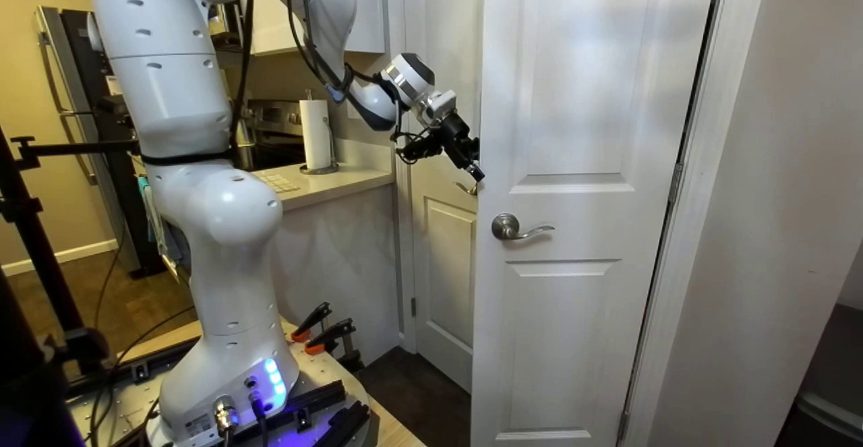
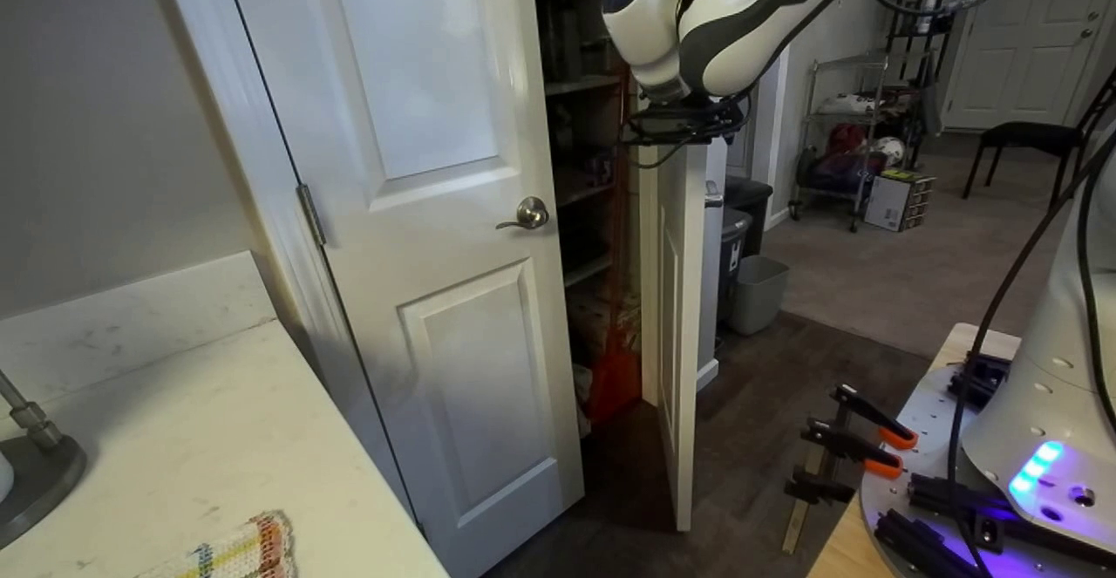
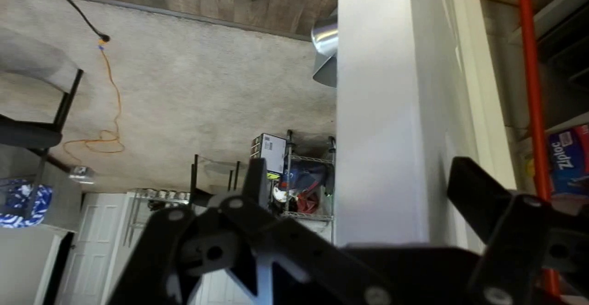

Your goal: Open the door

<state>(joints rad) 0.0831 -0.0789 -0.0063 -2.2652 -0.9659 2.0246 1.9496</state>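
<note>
Door (image 1: 593, 207), long axis upright, standing ajar, lever (image 1: 524, 234) toward hinges (image 1: 675, 183)

"What's on the tabletop (image 1: 354, 178)?"

"A paper towel roll (image 1: 315, 133), upright on its holder (image 1: 319, 170)."

"And the floor (image 2: 959, 251)?"

"A grey bin (image 2: 758, 295), and a white box (image 2: 887, 202) beside wire shelving (image 2: 853, 63)."

"The wrist view?"

"A red pole (image 3: 534, 89) near a blue Ziploc box (image 3: 567, 158)."

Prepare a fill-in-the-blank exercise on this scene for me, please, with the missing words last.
In an exterior view, the door has a lever near its ____ edge, as pictured.
In the wrist view, the end effector is open, with the door's edge ____ its fingers.
The brand on the blue box there reads ____.
In both exterior views, the clamps have ____ tips.
Missing words: left; between; Ziploc; orange.
</note>
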